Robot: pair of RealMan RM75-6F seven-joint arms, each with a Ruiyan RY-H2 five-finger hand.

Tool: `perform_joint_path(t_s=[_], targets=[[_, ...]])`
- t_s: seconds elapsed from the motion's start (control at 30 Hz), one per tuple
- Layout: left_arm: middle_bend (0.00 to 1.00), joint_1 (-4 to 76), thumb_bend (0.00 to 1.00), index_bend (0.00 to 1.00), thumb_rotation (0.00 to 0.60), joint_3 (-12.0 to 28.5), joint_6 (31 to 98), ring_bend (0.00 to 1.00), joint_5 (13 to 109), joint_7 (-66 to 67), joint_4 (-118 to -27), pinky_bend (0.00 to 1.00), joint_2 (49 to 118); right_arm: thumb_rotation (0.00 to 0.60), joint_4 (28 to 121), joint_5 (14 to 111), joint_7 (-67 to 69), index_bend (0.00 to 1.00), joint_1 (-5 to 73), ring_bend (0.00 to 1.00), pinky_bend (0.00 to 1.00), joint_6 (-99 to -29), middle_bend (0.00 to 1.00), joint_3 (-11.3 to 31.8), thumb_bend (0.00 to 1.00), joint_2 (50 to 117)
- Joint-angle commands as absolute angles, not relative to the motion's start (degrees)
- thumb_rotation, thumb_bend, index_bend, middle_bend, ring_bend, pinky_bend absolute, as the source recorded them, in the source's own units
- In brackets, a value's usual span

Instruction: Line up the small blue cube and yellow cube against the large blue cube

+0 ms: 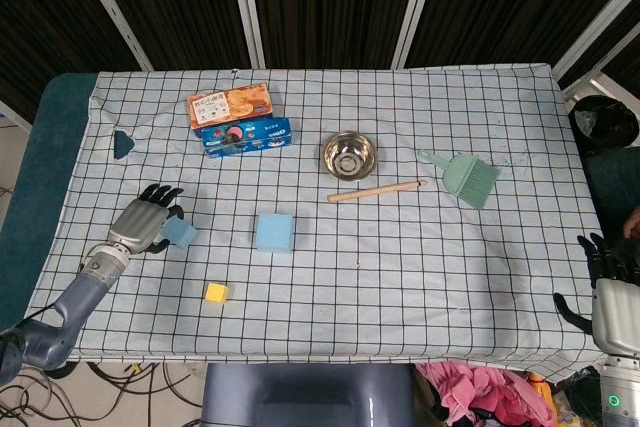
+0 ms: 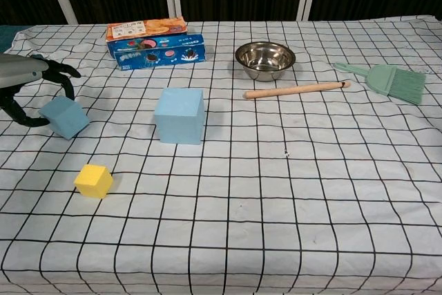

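The large blue cube (image 1: pixel 275 231) (image 2: pixel 179 115) stands left of the table's middle. Left of it the small blue cube (image 1: pixel 181 234) (image 2: pixel 64 117) is held above the cloth, turned at an angle. My left hand (image 1: pixel 145 222) (image 2: pixel 27 84) is right beside that small cube on its left, fingers and thumb arched apart around its near side; they grip it. The yellow cube (image 1: pixel 216 293) (image 2: pixel 93 180) lies alone nearer the front edge. My right hand (image 1: pixel 612 277) hangs off the table's right front corner, fingers spread, holding nothing.
Two snack boxes (image 1: pixel 238 122) (image 2: pixel 155 43) lie at the back left. A steel bowl (image 1: pixel 348 154) (image 2: pixel 265 59), a wooden stick (image 1: pixel 376 191) (image 2: pixel 297 90) and a green brush (image 1: pixel 465 177) (image 2: pixel 390 81) sit right of centre. A checked cloth (image 1: pixel 400 287) covers the table.
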State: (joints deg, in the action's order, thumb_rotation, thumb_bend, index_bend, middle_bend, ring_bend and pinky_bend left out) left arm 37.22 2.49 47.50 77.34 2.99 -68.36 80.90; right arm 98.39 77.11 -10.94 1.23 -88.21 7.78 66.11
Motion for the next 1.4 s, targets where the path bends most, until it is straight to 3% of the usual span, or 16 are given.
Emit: perform_joint_path(t_s=[0.03,1.03,1.2,1.4], targets=[[0.07,37.3,0.35,0.4,0.6,2.5,47.5,0.0,77.3,3.1,-68.4,0.0,80.9,0.6,98.4,77.2,-10.9,0.1,1.2,0.21,0.12,-88.3,0.07,7.8,0.21,66.1],[0.07,37.6,0.35,0.4,0.6,3.1,46.7,0.0,74.8,5.9,-70.0,0.0,80.4,0.6,98.6,77.3,-10.7,0.1,1.3,0.21,0.12,-88.5,0.07,8.0,0.21,66.0],[0.08,38.0,0.35,0.39,0.6,4.8,47.5,0.0,72.9,6.7,-72.4,0.0,80.6,0.6,98.6,77.3,-10.5,0.1,1.4,0.21,0.12,-88.5,0.07,8.2,0.21,65.9],[0.08,39.9,0.35,0.4,0.6,9.0,47.7,0.0,63.7,14.8,-78.9,0.0,80.5,0.6,98.7,77.4,-10.1,0.1,1.2,0.21,0.12,-88.9,0.07,8.2,0.21,65.7]])
